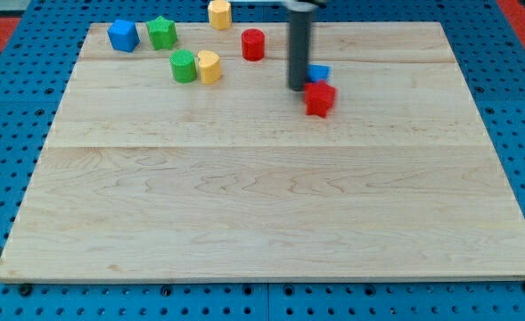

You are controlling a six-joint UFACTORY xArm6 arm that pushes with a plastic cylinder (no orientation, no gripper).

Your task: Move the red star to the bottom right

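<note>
The red star point(320, 98) lies on the wooden board point(271, 205), right of centre in the upper part of the view. My tip point(298, 86) is just left of and slightly above the red star, close to touching it. A small blue block point(319, 72) sits right behind the star, partly hidden by the rod, its shape unclear.
A red cylinder point(253, 44) stands left of the rod. A yellow block point(209, 67) and a green cylinder point(184, 66) sit side by side further left. A blue cube point(123, 36), a green star point(162, 33) and another yellow block point(219, 13) lie along the top edge.
</note>
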